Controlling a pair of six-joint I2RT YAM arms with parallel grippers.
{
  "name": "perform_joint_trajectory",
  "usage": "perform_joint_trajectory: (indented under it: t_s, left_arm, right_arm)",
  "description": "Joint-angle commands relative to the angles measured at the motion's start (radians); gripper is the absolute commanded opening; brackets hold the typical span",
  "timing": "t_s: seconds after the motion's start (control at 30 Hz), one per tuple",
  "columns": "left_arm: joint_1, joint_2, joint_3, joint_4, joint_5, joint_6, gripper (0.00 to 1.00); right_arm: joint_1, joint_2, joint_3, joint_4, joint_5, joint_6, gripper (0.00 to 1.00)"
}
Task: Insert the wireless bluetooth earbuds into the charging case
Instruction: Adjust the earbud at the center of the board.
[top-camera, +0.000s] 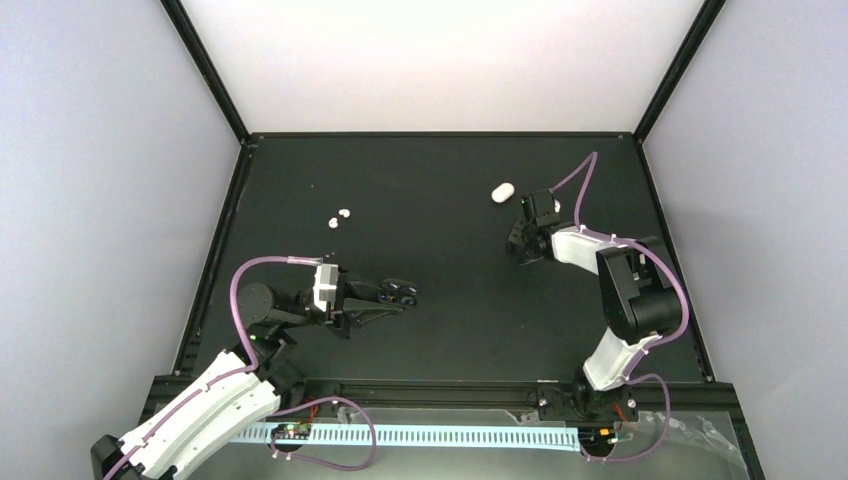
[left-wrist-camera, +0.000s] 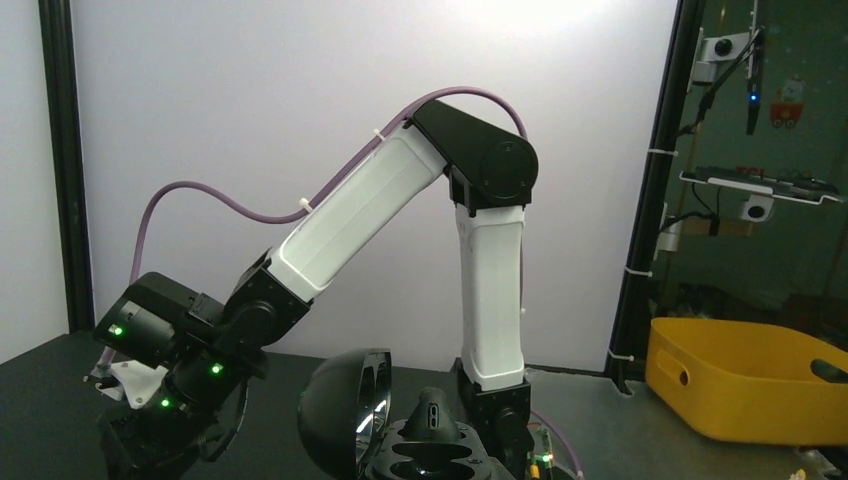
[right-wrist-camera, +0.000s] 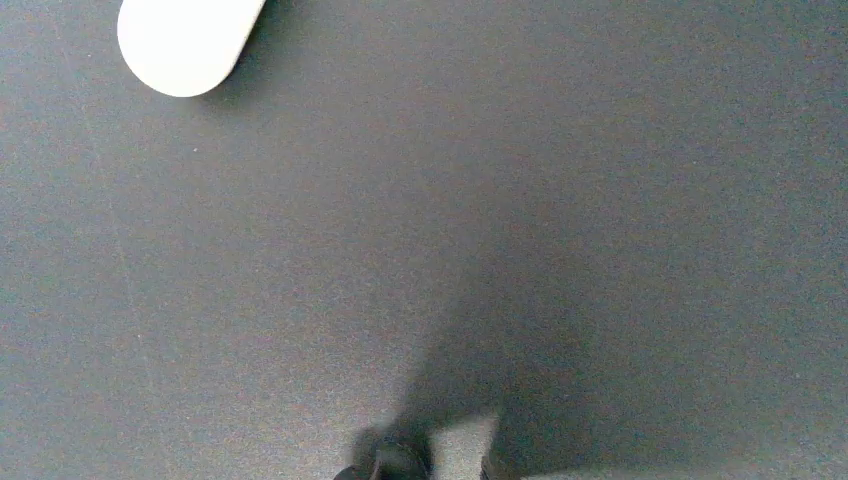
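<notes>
Bench: a black bench (top-camera: 450, 330) enclosed by pale walls, seen from above, with both arms bolted at its near edge.
Earbuds: two tiny white wireless bluetooth earbuds (top-camera: 345, 212) lie just beside each other on the far left part of the bench. They are outside the case and well apart from both pincers.
Charging case: the charging case (top-camera: 502, 191), black with its lid open, is in the left pincer over the near left of the bench, well apart from the earbuds.
Left pincer: the left pincer (top-camera: 400, 292) is clenched on the charging case and held roughly level over the near left of the bench, pointing toward the other arm.
Right pincer: the right pincer (top-camera: 522, 242) points down at the bench, near a white oval thing and on its near side, not touching it. Only blurred tips show at the bottom edge of its wrist view, so I cannot tell whether it is released or clenched.
Background: a yellow tub (left-wrist-camera: 740, 380) stands beyond the bench.
</notes>
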Motion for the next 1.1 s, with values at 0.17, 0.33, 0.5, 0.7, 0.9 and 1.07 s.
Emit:
perform_joint_trajectory:
  t_s: [0.17, 0.33, 0.5, 0.7, 0.9, 1.07]
  left_arm:
    - [-0.006, 0.002, 0.003, -0.002, -0.005, 0.015, 0.01]
    - [-0.006, 0.0, 0.001, -0.001, -0.008, 0.015, 0.02]
    - [-0.006, 0.001, 0.001, 0.0, -0.008, 0.015, 0.02]
    - [-0.006, -0.002, 0.0, 0.001, -0.008, 0.014, 0.01]
    - [-0.006, -0.001, 0.0, 0.001, -0.008, 0.014, 0.02]
    - [-0.005, 0.0, 0.0, 0.004, -0.007, 0.012, 0.02]
  right_arm:
    - [0.0, 0.03, 0.011, 0.031, -0.026, -0.016, 0.18]
    - [-0.001, 0.026, 0.002, 0.045, -0.061, -0.01, 0.1]
    - [-0.001, 0.014, 0.007, 0.045, -0.085, -0.003, 0.01]
    - [-0.001, -0.02, 0.005, 0.041, -0.102, -0.009, 0.01]
    - [-0.001, -0.085, -0.029, 0.046, -0.101, -0.018, 0.01]
    - [-0.001, -0.13, -0.057, 0.053, -0.122, -0.019, 0.01]
